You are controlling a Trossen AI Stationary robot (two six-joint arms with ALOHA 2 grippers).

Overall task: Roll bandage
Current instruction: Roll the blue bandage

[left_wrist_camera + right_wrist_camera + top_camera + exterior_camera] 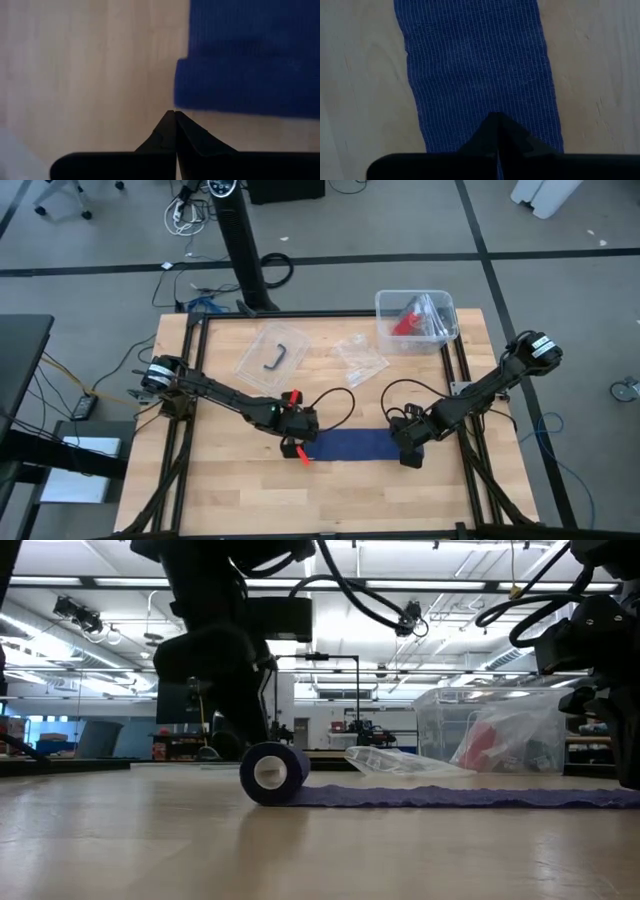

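The dark blue bandage [352,445] lies as a flat strip across the middle of the wooden table. Its left end is wound into a small roll [272,773] that stands on the board with its open core facing the low camera. My left gripper [174,120] is shut and slants down at the roll's left side [306,442]. My right gripper [496,122] is shut and points down over the strip's right end [398,445]. The gripper body hides the very end of the strip. My left gripper's shut fingertips stand right at the roll's outer side [200,102], near one end of it. They slant down from the table's left. Whether they touch the roll I cannot tell. My right gripper comes from above with shut fingers onto the flat strip [485,95] near its right end, about mid-width. The strip lies flat on the board under the tips. The contact spot is hidden by the fingers.
A clear bin [440,305] with a red item and bags stands at the far right. A clear lid with a black handle [272,352] and a clear bag [358,358] lie at the far middle. Black frame rails edge the board. Bare wood runs along the near side.
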